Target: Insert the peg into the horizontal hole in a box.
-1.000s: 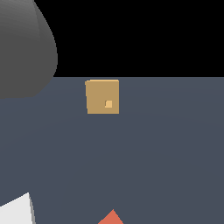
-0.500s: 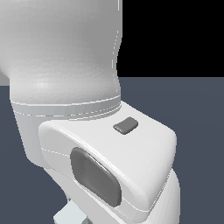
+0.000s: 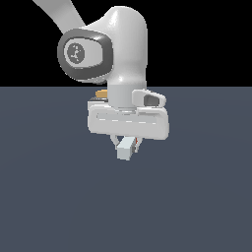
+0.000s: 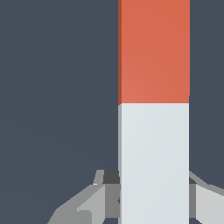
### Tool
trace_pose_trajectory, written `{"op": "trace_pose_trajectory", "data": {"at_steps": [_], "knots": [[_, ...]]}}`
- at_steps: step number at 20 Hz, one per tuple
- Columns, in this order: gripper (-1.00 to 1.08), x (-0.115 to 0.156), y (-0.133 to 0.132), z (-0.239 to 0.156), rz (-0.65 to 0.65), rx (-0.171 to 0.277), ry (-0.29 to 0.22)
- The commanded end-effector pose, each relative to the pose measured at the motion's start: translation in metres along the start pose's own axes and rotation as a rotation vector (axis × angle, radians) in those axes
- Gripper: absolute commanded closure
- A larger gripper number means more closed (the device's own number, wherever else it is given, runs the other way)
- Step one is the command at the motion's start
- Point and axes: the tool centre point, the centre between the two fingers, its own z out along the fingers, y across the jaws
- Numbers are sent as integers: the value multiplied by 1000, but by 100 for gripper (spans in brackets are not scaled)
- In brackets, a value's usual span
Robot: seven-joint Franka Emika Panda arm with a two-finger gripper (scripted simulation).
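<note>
My gripper (image 3: 126, 143) hangs over the dark floor and is shut on the peg (image 3: 125, 148). In the exterior view the peg's pale end faces the camera, with a sliver of red behind it. In the wrist view the peg (image 4: 154, 109) runs out from between the fingers (image 4: 83, 204). They hold its pale grey-white half, and the red-orange half lies farther out. The tan box (image 3: 102, 93) shows only as a small corner behind the arm. Its hole is hidden.
The white arm's wrist and hand (image 3: 123, 64) fill the upper middle of the exterior view. A flat dark blue-grey floor (image 3: 206, 197) lies all around. Nothing else shows on it.
One second ago the box and its hole were in plain view and the peg's red tip was at the bottom edge. Now the arm, holding the peg, covers the box.
</note>
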Motion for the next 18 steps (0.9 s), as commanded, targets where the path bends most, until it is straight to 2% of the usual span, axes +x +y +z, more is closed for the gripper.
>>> {"op": "trace_pose_trajectory", "data": {"at_steps": [1, 5, 9, 13, 18], "knots": [[108, 39, -12, -4, -81, -2, 0], [108, 84, -31, -8, -179, -1, 0], [108, 111, -46, -10, -241, -1, 0], [108, 122, -52, -11, -265, -1, 0], [108, 120, -51, -10, -261, -1, 0]]}}
